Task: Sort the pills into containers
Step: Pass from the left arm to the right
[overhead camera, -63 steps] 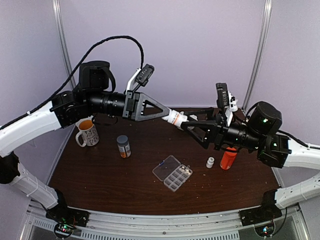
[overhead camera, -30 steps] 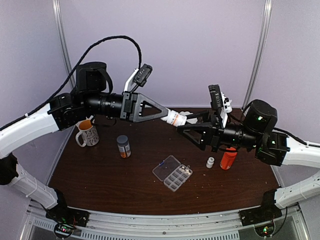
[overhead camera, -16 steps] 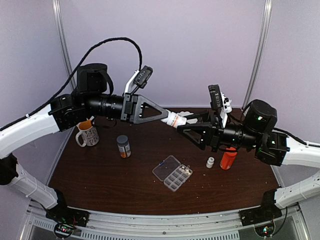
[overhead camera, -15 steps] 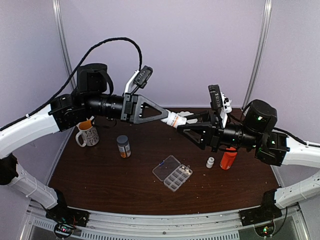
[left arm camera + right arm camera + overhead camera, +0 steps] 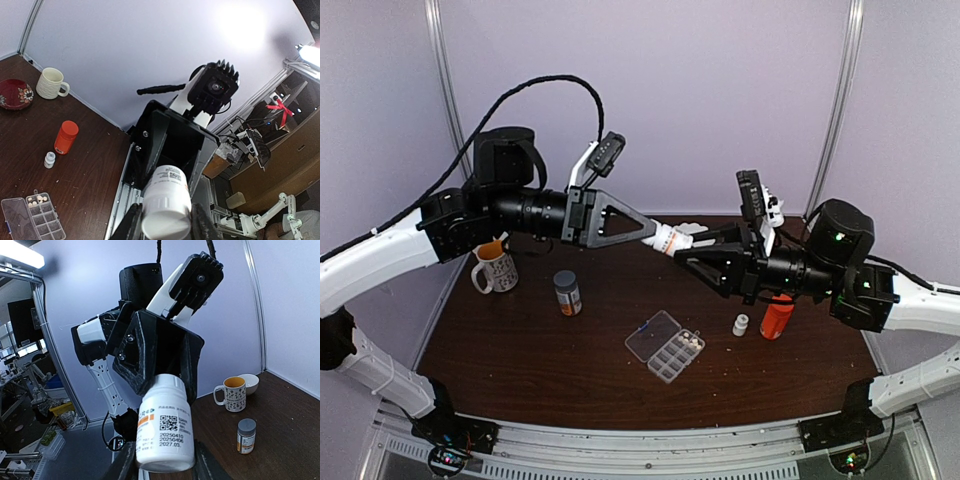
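Between the two pairs of jaws, raised well over the table (image 5: pixel 520 350), a white bottle (image 5: pixel 165 425) hangs roughly level, held from both ends. The left gripper (image 5: pixel 655 233) is clamped on the cap end: in its wrist view the ribbed cap sits tight between its dark fingers (image 5: pixel 129 227). The right gripper (image 5: pixel 696 247) grips the base end, its fingers (image 5: pixel 204 465) pressed against both sides, the printed code on the label turned toward that camera. Well below the jaws, nearer the arm bases, the box (image 5: pixel 665 347) rests on the table with its lid folded open and flat. The pills (image 5: pixel 37 200) show as a few whitish specks in the cells at one end of it. Below the right jaws and off to their right stand a vial (image 5: pixel 741 325) and an orange bottle (image 5: pixel 777 316), just beside each other. Below and left of the left jaws stands a grey-capped bottle (image 5: pixel 567 293), with a mug (image 5: pixel 496 268) farther left.
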